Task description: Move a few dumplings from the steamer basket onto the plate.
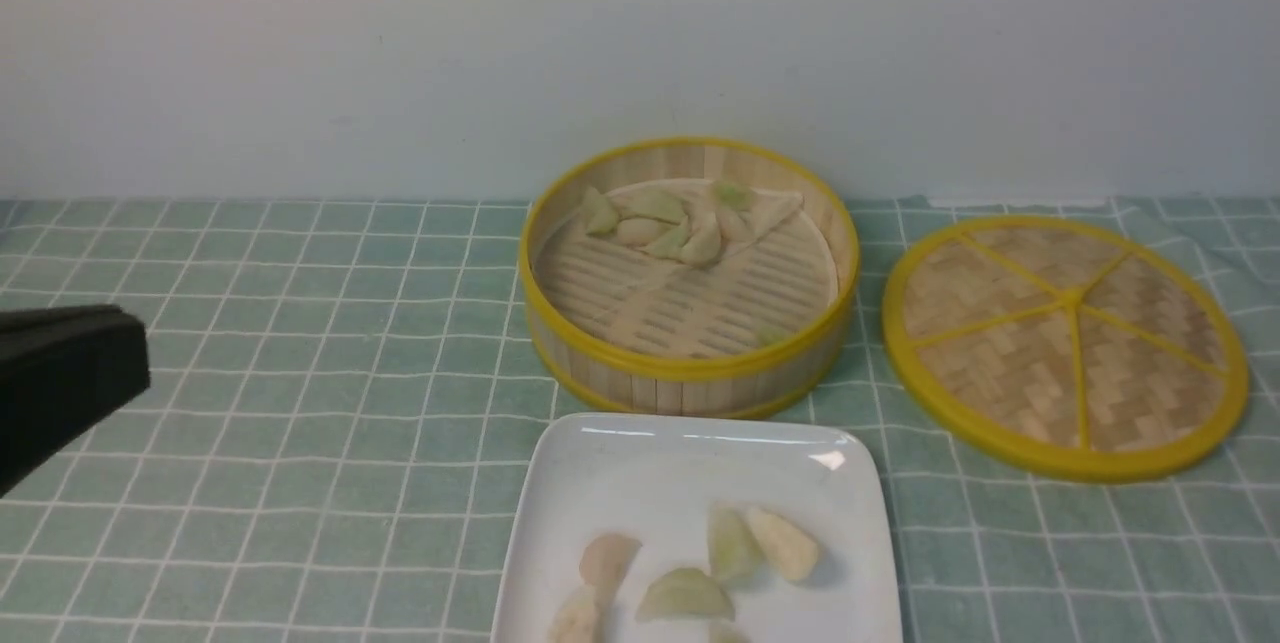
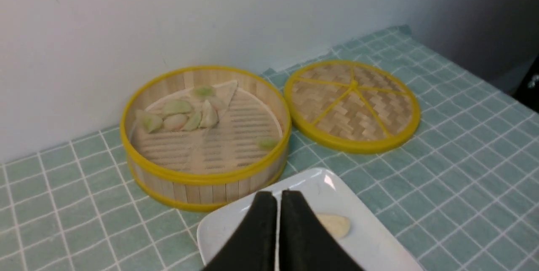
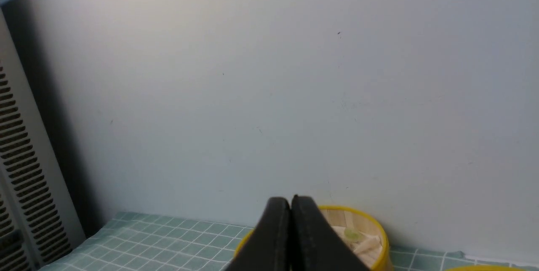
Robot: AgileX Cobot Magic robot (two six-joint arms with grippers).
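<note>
- dumplings [image 1: 687, 595] on plate [image 1: 630, 458]: several, transfer probably complete
- others left inside steamer basket [image 1: 690, 388], mostly clustered near far wall
- left gripper [image 2: 279, 195], right gripper [image 3: 291, 199]: fingertips together, holding nothing

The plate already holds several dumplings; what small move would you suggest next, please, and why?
I would probably draw both arms back to rest: dumplings already lie on the plate, and the left gripper and right gripper are shut and empty.
</note>
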